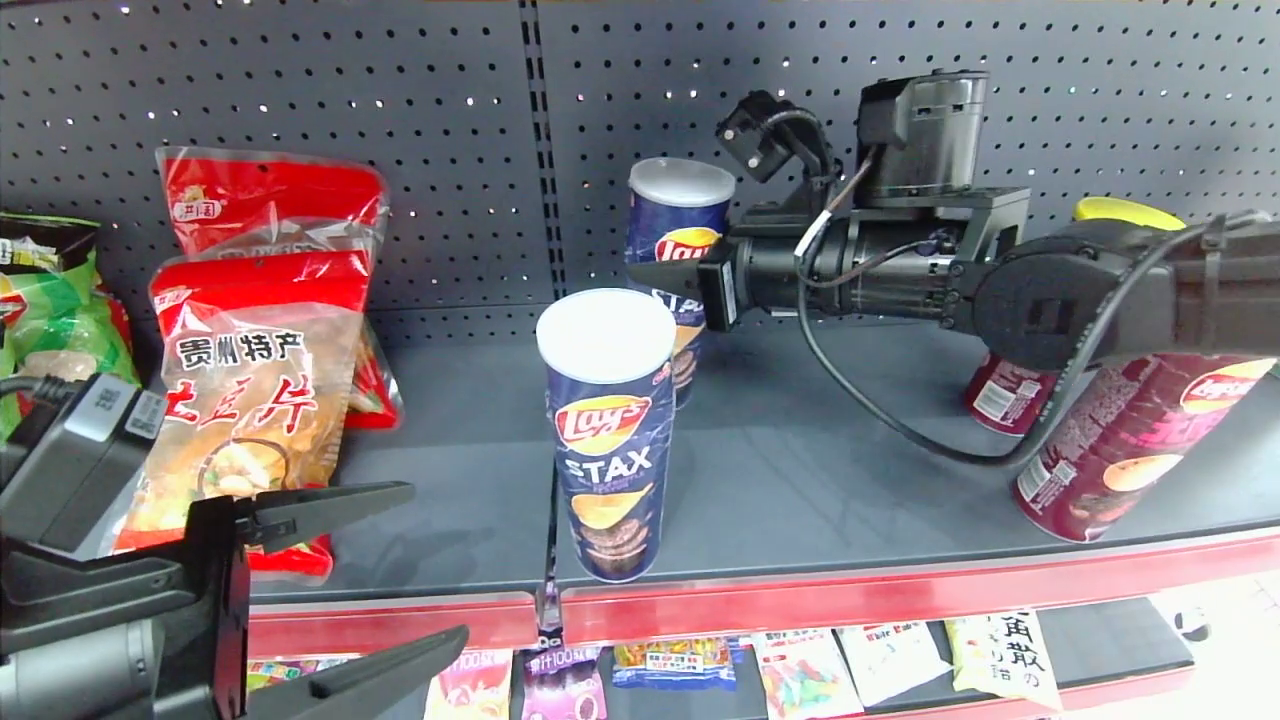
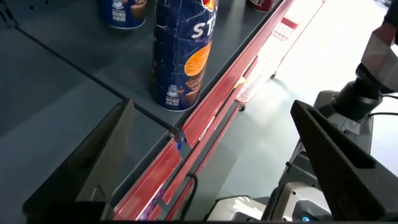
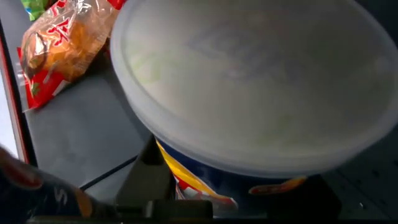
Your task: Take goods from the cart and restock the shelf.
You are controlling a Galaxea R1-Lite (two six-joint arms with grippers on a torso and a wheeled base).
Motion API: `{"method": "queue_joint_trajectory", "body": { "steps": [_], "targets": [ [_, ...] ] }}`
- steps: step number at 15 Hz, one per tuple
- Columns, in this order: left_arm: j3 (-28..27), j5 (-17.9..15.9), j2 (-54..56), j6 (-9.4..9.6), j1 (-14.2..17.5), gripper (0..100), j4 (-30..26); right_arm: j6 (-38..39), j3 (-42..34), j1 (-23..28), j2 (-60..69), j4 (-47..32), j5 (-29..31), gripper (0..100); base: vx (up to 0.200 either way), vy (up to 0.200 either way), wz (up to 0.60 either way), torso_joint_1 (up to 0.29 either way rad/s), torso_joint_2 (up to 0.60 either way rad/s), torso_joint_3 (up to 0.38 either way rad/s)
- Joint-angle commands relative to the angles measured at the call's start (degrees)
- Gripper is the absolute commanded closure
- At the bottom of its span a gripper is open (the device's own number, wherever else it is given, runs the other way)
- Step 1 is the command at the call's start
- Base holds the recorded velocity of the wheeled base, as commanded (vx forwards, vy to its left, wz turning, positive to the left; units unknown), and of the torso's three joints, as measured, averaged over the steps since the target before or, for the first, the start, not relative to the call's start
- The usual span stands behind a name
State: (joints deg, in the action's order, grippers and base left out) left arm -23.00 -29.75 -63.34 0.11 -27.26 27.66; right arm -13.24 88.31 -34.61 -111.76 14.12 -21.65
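Observation:
Two blue chip cans stand on the dark shelf (image 1: pixel 800 470). The front can (image 1: pixel 608 440) (image 2: pixel 183 56) is upright near the red shelf lip. The rear can (image 1: pixel 678 215) (image 3: pixel 249 81) stands close to the pegboard, and my right gripper (image 1: pixel 680 285) is shut on its side, reaching in from the right. One finger (image 3: pixel 149 180) shows beside the can under its white lid. My left gripper (image 1: pixel 430 565) (image 2: pixel 217 134) hangs open and holds nothing, low at the front left, just before the shelf lip and left of the front can.
Red snack bags (image 1: pixel 250 390) (image 3: pixel 62 43) lean at the shelf's left, with green bags (image 1: pixel 50 310) beyond them. Two maroon chip cans (image 1: pixel 1130 440) stand tilted at the right, behind my right arm. The red shelf lip (image 1: pixel 900 590) runs along the front. Small packets (image 1: pixel 800 670) fill the lower shelf.

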Motion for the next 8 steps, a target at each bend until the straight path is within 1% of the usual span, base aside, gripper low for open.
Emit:
{"method": "queue_joint_trajectory", "body": {
  "steps": [1, 8],
  "targets": [
    [-0.1, 0.2, -0.4, 0.07, 0.0, 0, -0.1, 0.1, 2.0, -0.1, -2.7, -0.1, -0.8, 100, 0.000, 0.000, 0.00, 0.000, 0.00, 0.000],
    [-0.4, 0.7, -0.7, -0.02, 0.0, 0, -0.1, 0.1, 2.1, -1.0, -4.4, -0.2, -0.8, 100, 0.000, 0.000, 0.00, 0.000, 0.00, 0.000]
  ]
}}
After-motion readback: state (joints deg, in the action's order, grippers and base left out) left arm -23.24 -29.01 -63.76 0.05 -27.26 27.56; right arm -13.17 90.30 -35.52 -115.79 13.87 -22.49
